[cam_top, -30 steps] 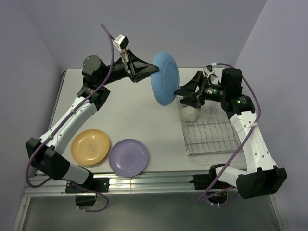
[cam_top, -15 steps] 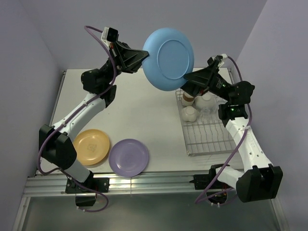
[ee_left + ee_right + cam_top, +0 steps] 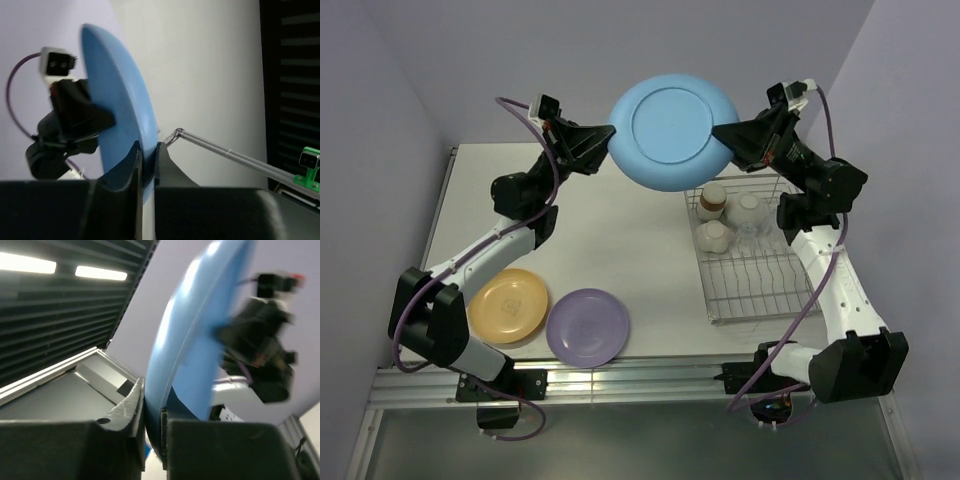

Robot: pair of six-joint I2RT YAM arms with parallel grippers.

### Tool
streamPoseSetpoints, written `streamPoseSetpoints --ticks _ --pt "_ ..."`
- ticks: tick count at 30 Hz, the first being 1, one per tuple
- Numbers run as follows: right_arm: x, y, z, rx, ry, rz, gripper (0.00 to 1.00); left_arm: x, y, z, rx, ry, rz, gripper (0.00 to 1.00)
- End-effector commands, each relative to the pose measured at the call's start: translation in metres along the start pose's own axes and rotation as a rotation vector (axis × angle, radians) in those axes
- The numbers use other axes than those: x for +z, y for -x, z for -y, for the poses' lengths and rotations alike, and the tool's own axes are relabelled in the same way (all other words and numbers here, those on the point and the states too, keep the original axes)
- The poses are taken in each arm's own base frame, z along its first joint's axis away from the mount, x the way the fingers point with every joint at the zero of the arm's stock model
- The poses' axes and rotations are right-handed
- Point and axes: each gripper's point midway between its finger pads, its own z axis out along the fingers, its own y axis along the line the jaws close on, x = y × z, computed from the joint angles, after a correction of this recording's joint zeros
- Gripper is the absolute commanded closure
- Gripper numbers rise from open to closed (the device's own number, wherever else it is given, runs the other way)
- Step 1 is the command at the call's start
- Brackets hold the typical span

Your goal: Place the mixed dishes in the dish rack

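Lilac walls (image 3: pixel 390 90) enclose a pale bench (image 3: pixel 620 235). At its near left, the orange-yellow plate (image 3: pixel 508 304) and the purple plate (image 3: pixel 587 326) lie flat, just beside each other, not yet loaded. Above the far middle, the left end effector (image 3: pixel 608 146) is clenched on the left rim of the blue plate (image 3: pixel 672 130). The left wrist view shows both fingers (image 3: pixel 125 172) pinching the edge. The plate hangs in the air, clear of the bench, its underside turned towards the overhead camera. The right end effector (image 3: pixel 728 140) grasps the opposite rim, its jaws tight on the edge in the right wrist view.

Judgement: a handover between arms is in hand, since the dish rack (image 3: pixel 760 290) stands at the right, within the right arm's reach. The rack's far end holds a brown cup (image 3: pixel 712 200) and pale vessels. Its near prongs are free, apparently for plates.

Risk: the plate could twist if one grip loosens early.
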Motion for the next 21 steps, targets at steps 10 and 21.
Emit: streamPoseSetpoints --ticks 10,21 --pt "-0.05 -0.006 0.029 -0.144 -0.365 0.092 1.0 -0.09 -0.053 -0.09 -0.358 0.533 -0.216 0.01" --pt "-0.155 -0.047 0.112 -0.229 -1.149 0.004 1.0 -0.178 0.013 -0.131 0.234 1.296 -0.167 0.01"
